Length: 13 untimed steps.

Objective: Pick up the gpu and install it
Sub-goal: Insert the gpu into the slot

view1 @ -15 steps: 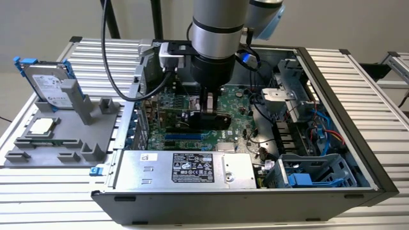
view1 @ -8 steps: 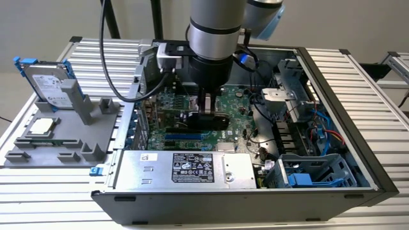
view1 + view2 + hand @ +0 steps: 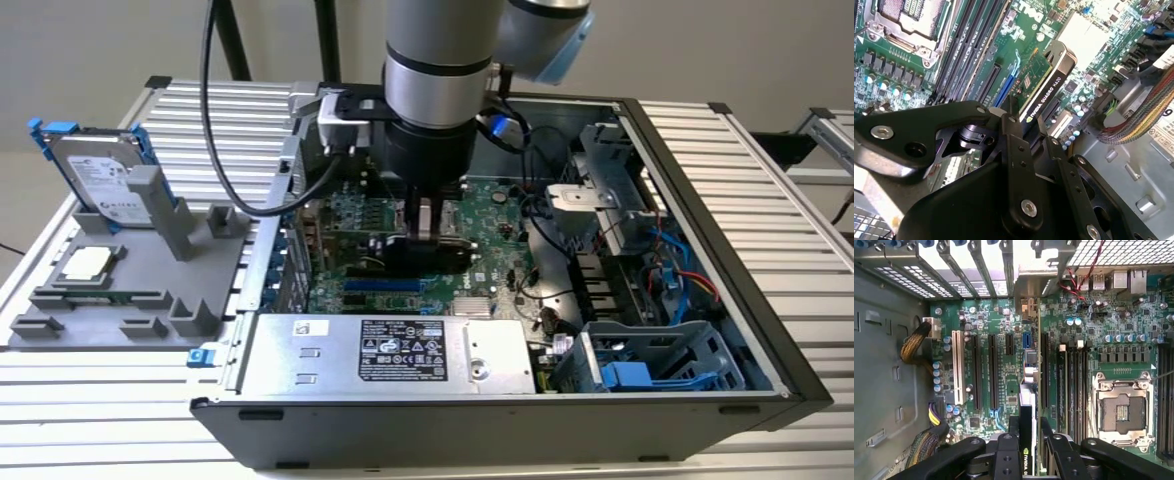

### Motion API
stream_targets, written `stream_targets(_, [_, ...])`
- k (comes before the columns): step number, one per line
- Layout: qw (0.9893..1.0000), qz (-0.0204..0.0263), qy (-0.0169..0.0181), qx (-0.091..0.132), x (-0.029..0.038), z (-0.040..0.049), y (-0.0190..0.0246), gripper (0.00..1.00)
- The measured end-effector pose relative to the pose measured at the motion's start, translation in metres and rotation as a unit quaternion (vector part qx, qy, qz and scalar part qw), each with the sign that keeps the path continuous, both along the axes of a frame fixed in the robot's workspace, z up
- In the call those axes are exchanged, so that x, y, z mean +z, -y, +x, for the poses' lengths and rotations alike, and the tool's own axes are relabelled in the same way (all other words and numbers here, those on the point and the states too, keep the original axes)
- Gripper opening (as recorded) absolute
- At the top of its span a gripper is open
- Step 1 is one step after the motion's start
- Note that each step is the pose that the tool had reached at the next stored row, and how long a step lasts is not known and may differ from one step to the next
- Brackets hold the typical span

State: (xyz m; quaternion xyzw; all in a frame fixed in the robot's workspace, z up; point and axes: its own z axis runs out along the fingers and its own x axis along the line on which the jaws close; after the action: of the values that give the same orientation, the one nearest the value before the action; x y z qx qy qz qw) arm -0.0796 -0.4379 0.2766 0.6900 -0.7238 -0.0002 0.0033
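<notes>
gpu (image 3: 1041, 87): held edge-down over the motherboard (image 3: 989, 330) expansion slots inside the open computer case (image 3: 747, 280), aligned for seating (not yet seated, I judge).
gripper (image 3: 1024, 125): jaws clamped on the card's upper edge.

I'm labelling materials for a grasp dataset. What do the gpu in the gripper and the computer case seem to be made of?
The gpu looks like green circuit board with a black, slightly glossy plastic-looking edge; the gripper is shut on it. The computer case looks like sheet metal, dull grey inside, with punched vent holes at the back, and a dark outer rim, possibly painted.
</notes>
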Motion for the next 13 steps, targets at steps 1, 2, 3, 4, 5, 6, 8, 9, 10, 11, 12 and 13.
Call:
stream_targets(1, [1.0, 0.0, 0.0, 0.0, -0.0004, -0.0008, 0.0, 0.0])
stream_targets(2, [1.0, 0.0001, 0.0, 0.0, -0.0009, -0.0017, 0.0, 0.0])
stream_targets(3, [1.0, 0.0, 0.0, 0.0, -0.0013, -0.0025, 0.0, 0.0])
stream_targets(4, [1.0, 0.0, 0.0, 0.0, -0.0018, -0.0033, 0.0, 0.0])
stream_targets(5, [1.0, 0.0, 0.0, 0.0, -0.0022, -0.0042, 0.0, 0.0])
stream_targets(6, [1.0, 0.0, 0.0, 0.0, -0.0027, -0.005, 0.0, 0.0])
stream_targets(8, [1.0, 0.0, 0.0, 0.0, -0.0033, -0.006, 0.0, 0.0])
stream_targets(9, [1.0, -0.0001, -0.0001, 0.0, -0.0034, -0.0062, 0.0, 0.0])
stream_targets(10, [1.0, 0.0, 0.0, 0.0, -0.0037, -0.0066, 0.0, 0.0])
stream_targets(11, [1.0, 0.0001, 0.0, 0.0, -0.0042, -0.0072, 0.0, 0.0])
stream_targets(12, [1.0, 0.0001, 0.0, 0.0, -0.0046, -0.008, 0.0, 0.0])
stream_targets(13, [1.0, 0.0, 0.0, 0.0, -0.0049, -0.0086, 0.0, 0.0])
